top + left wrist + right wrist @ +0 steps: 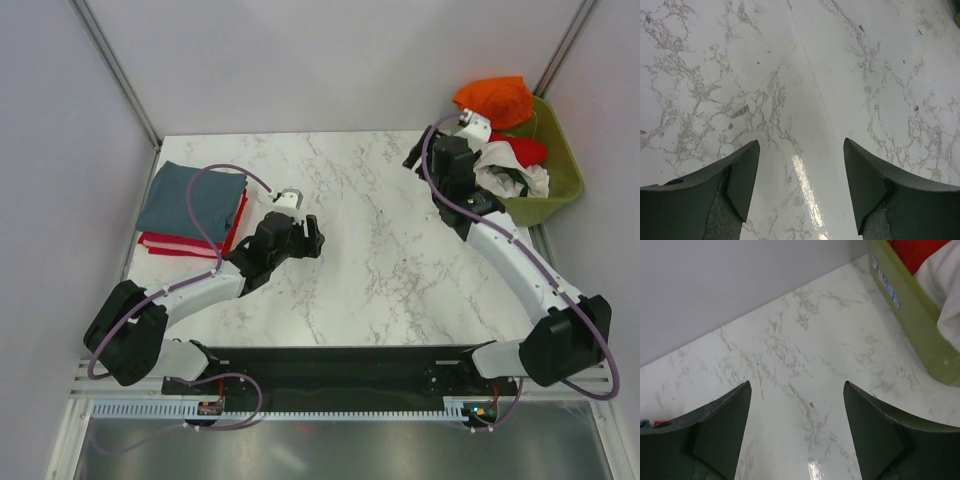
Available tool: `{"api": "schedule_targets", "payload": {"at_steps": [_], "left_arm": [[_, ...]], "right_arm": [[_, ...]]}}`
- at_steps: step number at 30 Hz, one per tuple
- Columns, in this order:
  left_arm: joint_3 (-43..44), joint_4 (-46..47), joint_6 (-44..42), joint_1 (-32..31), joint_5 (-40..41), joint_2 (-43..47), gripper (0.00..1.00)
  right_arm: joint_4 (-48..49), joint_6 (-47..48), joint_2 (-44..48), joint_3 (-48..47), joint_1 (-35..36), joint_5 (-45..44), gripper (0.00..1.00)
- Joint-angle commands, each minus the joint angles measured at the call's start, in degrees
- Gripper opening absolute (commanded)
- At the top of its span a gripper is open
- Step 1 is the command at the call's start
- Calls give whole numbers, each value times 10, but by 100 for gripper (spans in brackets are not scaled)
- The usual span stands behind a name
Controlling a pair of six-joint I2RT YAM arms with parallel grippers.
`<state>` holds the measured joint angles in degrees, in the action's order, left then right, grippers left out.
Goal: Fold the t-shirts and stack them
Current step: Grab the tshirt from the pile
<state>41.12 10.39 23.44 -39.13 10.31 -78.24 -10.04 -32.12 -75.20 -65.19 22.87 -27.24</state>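
Observation:
A folded grey-blue t-shirt (190,200) lies on top of folded red t-shirts (185,243) at the table's left edge. An orange t-shirt (495,98), a red one (522,148) and a white one with dark print (505,172) are bunched in the olive-green bin (560,185) at the back right. My left gripper (312,238) is open and empty over bare marble, just right of the stack; its view (801,150) shows only table. My right gripper (425,150) is open and empty beside the bin's left wall (900,300); white cloth (946,287) and red cloth (917,252) show in the bin.
The table is white marble (370,230) inside grey walls with metal posts at the back corners. The bin sits against the right wall. The arms' black base rail (330,375) runs along the near edge.

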Motion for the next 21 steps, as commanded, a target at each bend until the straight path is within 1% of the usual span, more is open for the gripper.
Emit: {"api": "schedule_targets", "payload": {"at_steps": [1,2,6,8,14,16,17,21], "left_arm": [[0,34,-25,-2,-1,1,75],[0,35,-25,-2,-2,-1,75],[1,36,-27,-2,-3,-3,75],[1,36,-27,-2,-5,-2,75],[-1,37,-33,-2,1,4,75],[-2,37,-40,-2,4,11,75],[-3,37,-42,-2,8,15,75],[-9,37,-52,-2,23,29,75]], "right_arm": [[-18,-3,-60,-118,-54,-12,82],[-19,-11,-75,-136,-83,-3,82],[-11,-47,-165,-216,-143,25,80],[-5,-60,-195,-260,-172,40,80],[24,-84,-327,-378,-223,66,81],[32,-90,-377,-424,-226,94,81],[34,-94,-394,-440,-247,99,81],[46,-113,-491,-516,-264,133,81]]}}
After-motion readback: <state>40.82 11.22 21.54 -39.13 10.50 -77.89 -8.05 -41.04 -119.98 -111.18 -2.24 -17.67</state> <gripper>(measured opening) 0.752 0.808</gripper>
